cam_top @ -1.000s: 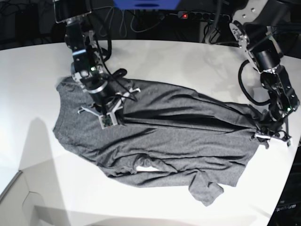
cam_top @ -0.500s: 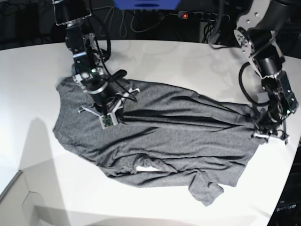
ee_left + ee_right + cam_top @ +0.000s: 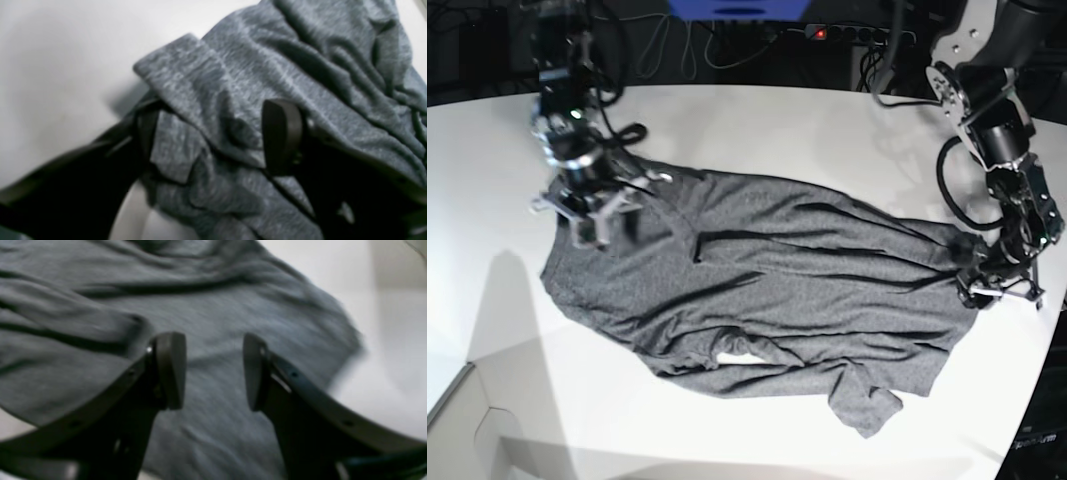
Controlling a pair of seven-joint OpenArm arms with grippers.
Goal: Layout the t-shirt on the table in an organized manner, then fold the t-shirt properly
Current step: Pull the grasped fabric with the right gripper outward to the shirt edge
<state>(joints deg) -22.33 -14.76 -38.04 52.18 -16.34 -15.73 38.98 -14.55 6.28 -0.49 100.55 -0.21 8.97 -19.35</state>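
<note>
The dark grey t-shirt point(image 3: 767, 290) lies spread and wrinkled across the white table point(image 3: 777, 130), one sleeve pointing to the front edge. At its right-hand end my left gripper point(image 3: 999, 290) stands open. In the left wrist view a folded corner of the t-shirt point(image 3: 233, 83) lies loosely between the wide-apart fingers point(image 3: 282, 136) of the left gripper point(image 3: 213, 136). My right gripper point(image 3: 587, 215) hovers over the shirt's left shoulder, blurred. Seen from the right wrist, the right gripper point(image 3: 211, 371) is open with nothing between its pads, and the t-shirt point(image 3: 217, 316) lies flat below.
A power strip point(image 3: 822, 33) with a red light and cables runs along the back. A white box flap point(image 3: 477, 440) sits at the front left. The table's curved edge point(image 3: 1042, 400) passes close to the left gripper.
My right gripper opened, let go of the shirt's left part and moved up and left to the shoulder. My left gripper opened at the shirt's right end and shifted slightly.
</note>
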